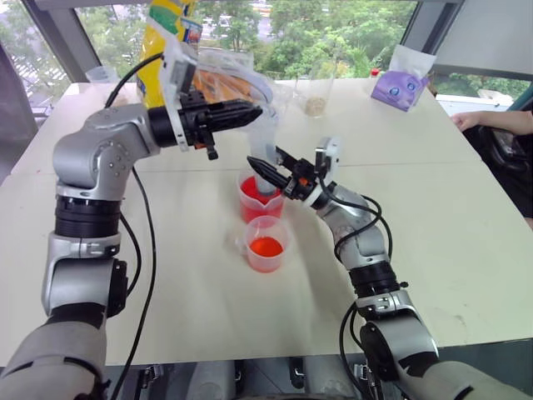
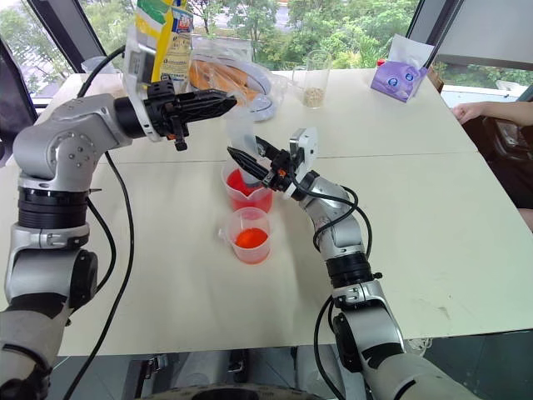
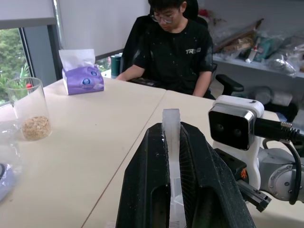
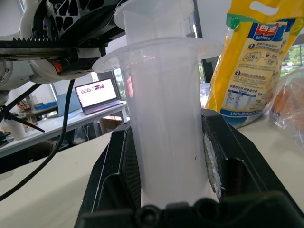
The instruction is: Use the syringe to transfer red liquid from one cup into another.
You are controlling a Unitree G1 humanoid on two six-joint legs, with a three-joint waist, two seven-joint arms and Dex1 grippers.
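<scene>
A pale table (image 1: 466,217) stands by windows, with a person (image 3: 180,47) seated at its right edge. The taller cup (image 1: 258,198) of red liquid (image 1: 254,204) is the landmark: directly above it the syringe (image 1: 265,133) stands upright. The right gripper (image 1: 265,167) clamps its barrel; the left gripper (image 1: 250,111) pinches the plunger top. The shorter cup (image 1: 266,243) sits just in front.

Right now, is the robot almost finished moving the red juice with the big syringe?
Partway, it seems. The smaller cup already holds some red liquid. The syringe stands upright over the taller cup, which still has red in it. The right gripper is shut on the barrel and the left gripper is shut on the plunger top. Left: carry it over and squirt into the smaller cup.
</scene>
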